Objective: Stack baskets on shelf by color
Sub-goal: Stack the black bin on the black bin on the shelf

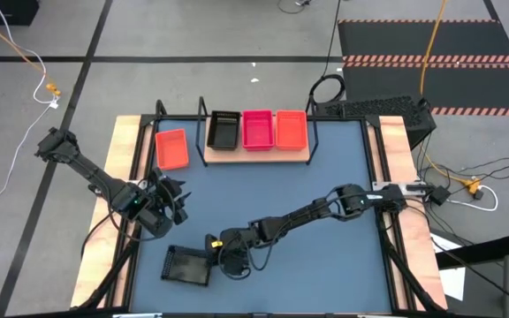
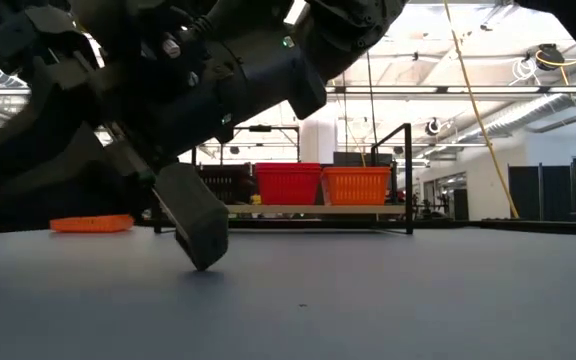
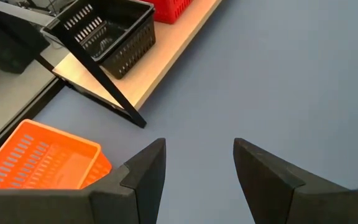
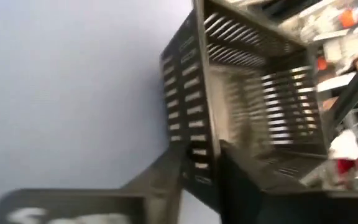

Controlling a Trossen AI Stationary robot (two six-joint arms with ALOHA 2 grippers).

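Right gripper [image 1: 208, 259]: low at the near side of the table [image 1: 325, 168], at the right edge of a black basket [image 1: 186, 265]. In the right wrist view its fingers [image 4: 166, 177] straddle that basket's wall, one outside and one inside, narrowed on it.
Black basket: near the front edge of the table, well apart from the shelf [image 1: 256, 152]; in the high view it lies flat on the tabletop.
Left gripper [image 1: 177, 201]: at the table's left side, jaws part open, nothing between them; its fingers [image 3: 146, 174] hover over bare blue surface.
Shelf: along the far edge, holding three stacks side by side: black [image 1: 224, 129] on the left, red [image 1: 256, 129] in the middle, orange [image 1: 291, 129] on the right.
Loose orange basket [image 1: 171, 147]: on the table just left of the shelf, outside its end loop.
Stack counts: cannot tell how many baskets sit in each.
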